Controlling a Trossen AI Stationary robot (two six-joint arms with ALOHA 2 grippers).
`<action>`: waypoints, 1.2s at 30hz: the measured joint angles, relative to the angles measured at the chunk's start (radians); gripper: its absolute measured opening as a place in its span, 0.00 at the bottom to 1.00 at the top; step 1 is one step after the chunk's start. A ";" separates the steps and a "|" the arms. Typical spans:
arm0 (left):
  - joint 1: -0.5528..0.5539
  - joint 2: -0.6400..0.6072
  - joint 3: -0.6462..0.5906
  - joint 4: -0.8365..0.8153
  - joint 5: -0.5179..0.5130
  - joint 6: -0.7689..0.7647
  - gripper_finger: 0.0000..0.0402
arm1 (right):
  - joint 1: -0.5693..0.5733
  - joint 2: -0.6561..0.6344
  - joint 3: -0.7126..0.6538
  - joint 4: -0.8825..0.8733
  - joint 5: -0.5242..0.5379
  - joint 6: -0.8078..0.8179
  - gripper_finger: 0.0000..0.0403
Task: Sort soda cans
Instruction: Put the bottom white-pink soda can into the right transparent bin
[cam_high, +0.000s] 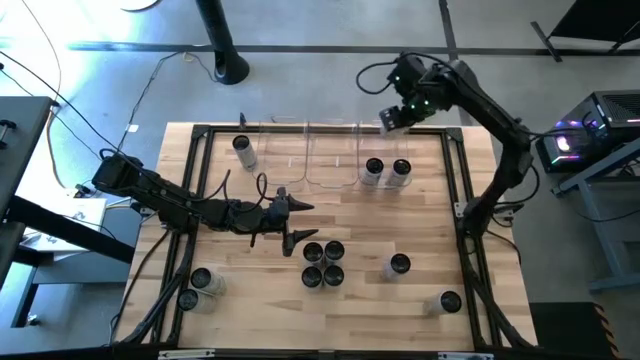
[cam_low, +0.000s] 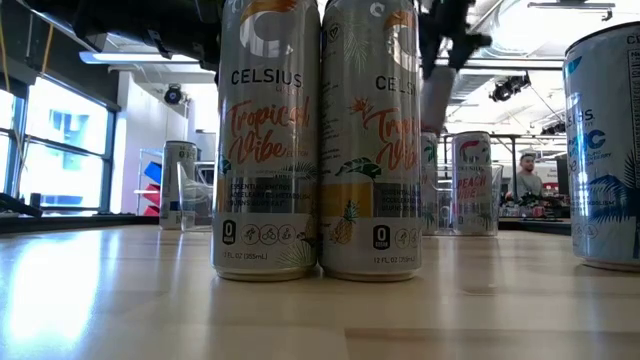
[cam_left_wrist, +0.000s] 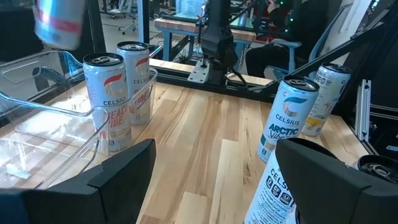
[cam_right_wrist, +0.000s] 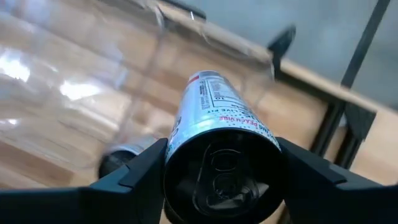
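Above the far right corner of the counter (cam_high: 250, 160), we have the right gripper (cam_high: 393, 117) clamped on a soda can (cam_right_wrist: 214, 127), carried in the air over the clear bins (cam_high: 330, 155). To do this step well, we bring the can over the right-hand bin, where two cans (cam_high: 386, 172) already stand, lower it upright into a free spot beside them, and let go only once its base rests flat; a tilted drop could knock its neighbours over.

The left gripper (cam_high: 300, 222) hangs wide and empty near the middle, just beside a cluster of four cans (cam_high: 323, 264). Other cans stand well apart: one pair at the near left corner (cam_high: 195, 288), single ones toward the near right (cam_high: 398, 265) and the far left (cam_high: 243, 148).

The counter is pale wood in a dark frame. Beyond it, we see a bright workshop with windows, ceiling lights and a person at the back (cam_low: 527, 175).
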 joint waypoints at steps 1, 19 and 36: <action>0.000 0.000 0.000 0.000 0.000 0.000 0.82 | -0.015 -0.001 -0.031 0.000 -0.009 -0.001 0.58; 0.000 0.000 0.000 0.035 0.000 -0.002 0.82 | -0.063 0.001 -0.461 0.194 -0.067 -0.106 0.58; 0.000 0.000 0.000 0.034 0.000 -0.010 0.82 | -0.085 0.000 -0.509 0.219 -0.103 -0.155 0.73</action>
